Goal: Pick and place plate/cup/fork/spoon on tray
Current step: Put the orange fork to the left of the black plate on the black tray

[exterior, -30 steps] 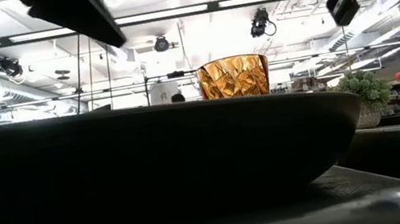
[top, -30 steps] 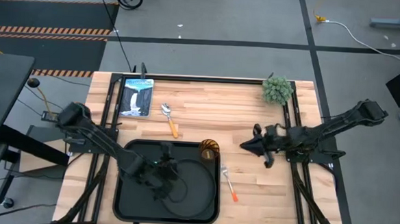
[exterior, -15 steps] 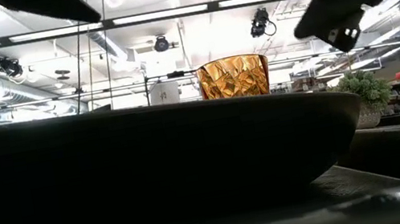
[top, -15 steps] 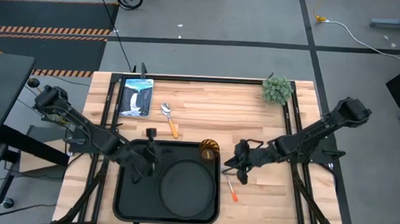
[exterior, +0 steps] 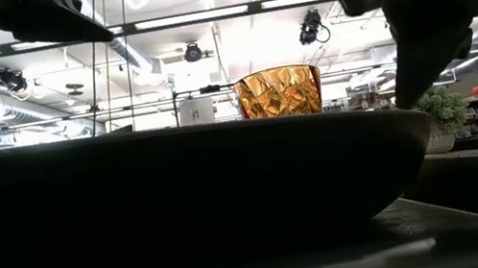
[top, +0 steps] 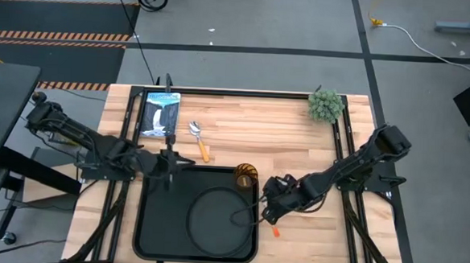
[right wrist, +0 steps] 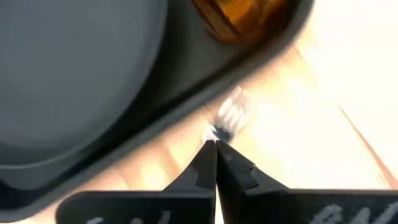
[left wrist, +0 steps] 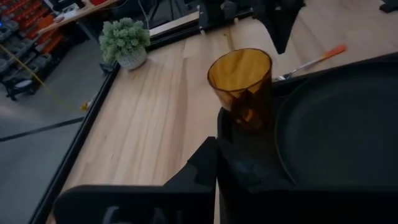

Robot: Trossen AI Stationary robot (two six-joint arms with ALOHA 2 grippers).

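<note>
The black plate [top: 218, 221] lies flat in the black tray [top: 153, 224]. The amber cup [top: 245, 178] stands upright in the tray's far right corner and also shows in the left wrist view [left wrist: 241, 87]. The fork [top: 273, 225] lies on the table by the tray's right edge, its tines [right wrist: 230, 112] toward the cup. The spoon [top: 198, 139] lies on the table beyond the tray. My right gripper [right wrist: 216, 144] is shut, its tips right at the fork's neck. My left gripper [top: 169, 165] is shut and empty over the tray's far left edge. My right gripper points down with its shut tips at the fork's neck just behind the tines [right wrist: 219, 132]. Whether the tips touch the fork, I cannot tell. The fork lies flat on the table.
A blue-white picture panel [top: 159, 113] stands at the far left and a small potted plant [top: 325, 104] at the far right. Bare wood shows between the spoon and the plant and to the right of the fork.
My left gripper has drawn back from the plate toward the tray's far left corner; the plate stays flat in the tray. My right gripper has gone toward the table's left and near edge and down, from the right side to the fork beside the tray.
</note>
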